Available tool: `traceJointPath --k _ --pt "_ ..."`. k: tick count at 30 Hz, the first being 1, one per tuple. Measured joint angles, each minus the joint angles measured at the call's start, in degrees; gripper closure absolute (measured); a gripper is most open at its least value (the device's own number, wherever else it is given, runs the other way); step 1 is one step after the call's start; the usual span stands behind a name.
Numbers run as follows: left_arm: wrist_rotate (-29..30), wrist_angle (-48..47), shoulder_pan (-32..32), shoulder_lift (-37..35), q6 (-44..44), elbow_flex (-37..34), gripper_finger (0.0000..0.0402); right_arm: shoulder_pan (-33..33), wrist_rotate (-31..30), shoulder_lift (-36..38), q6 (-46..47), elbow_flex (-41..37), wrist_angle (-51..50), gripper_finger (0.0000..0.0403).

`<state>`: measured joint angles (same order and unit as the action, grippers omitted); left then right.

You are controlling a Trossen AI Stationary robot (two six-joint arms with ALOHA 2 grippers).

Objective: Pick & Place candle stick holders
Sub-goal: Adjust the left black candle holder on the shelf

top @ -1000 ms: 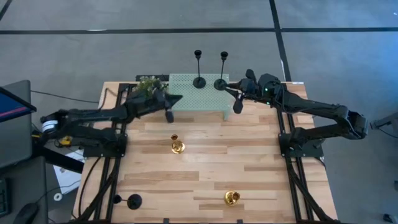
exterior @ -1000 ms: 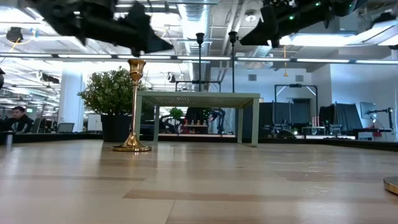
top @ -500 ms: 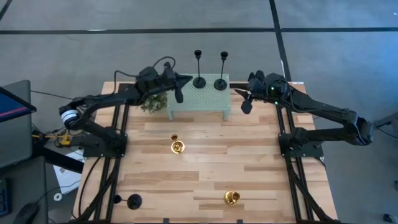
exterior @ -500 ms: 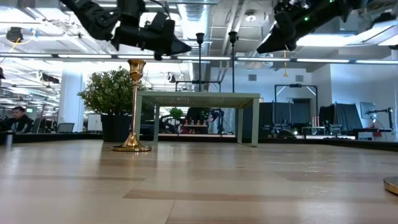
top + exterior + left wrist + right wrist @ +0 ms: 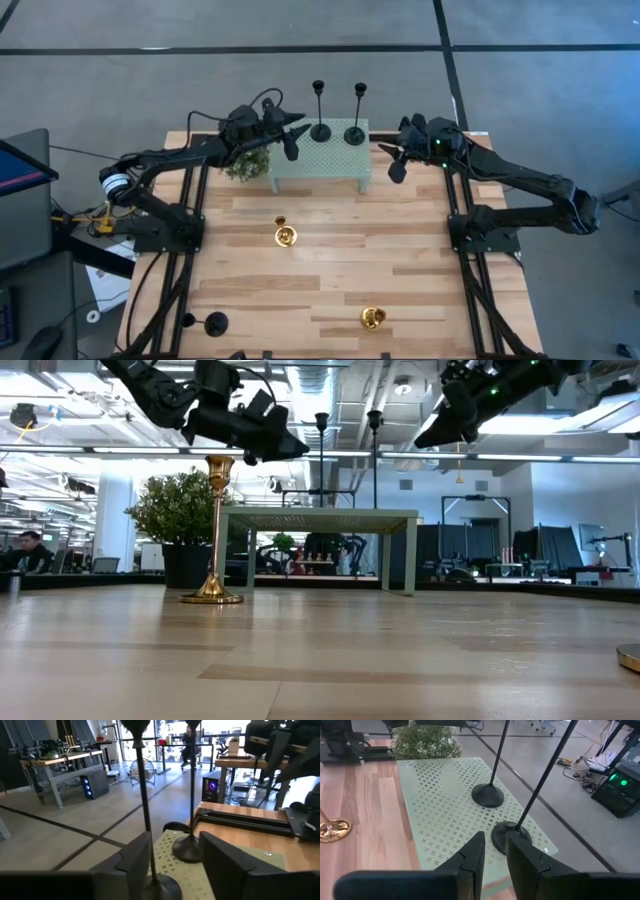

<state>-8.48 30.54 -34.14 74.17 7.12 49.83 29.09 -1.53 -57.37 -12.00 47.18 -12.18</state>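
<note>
standing on the green perforated stand (image 5: 320, 155) at the table's far edge are two black candle stick holders: the left black holder (image 5: 320, 128) and the right black holder (image 5: 356, 130), side by side, upright, thin stems on round bases. left gripper (image 5: 290, 137) hovers at the stand's far-left part, above it, fingers spread w/ a clear gap; in the left wrist view the left black holder's stem (image 5: 145, 810) sits btwn the fingers (image 5: 135, 857) but no contact, nothing held. right gripper (image 5: 391, 160) hangs just off the stand's right end, fingers narrowly apart, empty; right wrist view shows the right black holder's base (image 5: 512, 836) just ahead of the tips. potted plant (image 5: 243, 160) sits tight against the stand's left end, under the left arm, crowding that side. in front of the stand, on the wood table (image 5: 320, 290): one gold holder (image 5: 285, 234) near, a bit left of centre; second gold holder (image 5: 373, 318) well apart toward the near edge; third black holder (image 5: 214, 323) far off at the near-left corner. low view: gold holder (image 5: 214, 530) stands upright left of the stand.
</note>
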Motion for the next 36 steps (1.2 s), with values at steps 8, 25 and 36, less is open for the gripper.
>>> traceJointPath --k 8,25,36 --pt "1.0 3.0 0.0 4.1 -0.4 3.1 0.0188 0.0 0.0 0.0 -0.5 0.0 0.8 0.0333" --pt "3.0 3.0 -0.9 11.8 -0.1 11.1 0.0217 -0.1 0.0 0.0 -0.5 0.0 0.2 0.0333" --pt "3.1 3.7 -1.4 13.2 -0.1 12.5 0.0241 -0.1 0.0 0.0 -0.4 0.0 0.2 0.0333"
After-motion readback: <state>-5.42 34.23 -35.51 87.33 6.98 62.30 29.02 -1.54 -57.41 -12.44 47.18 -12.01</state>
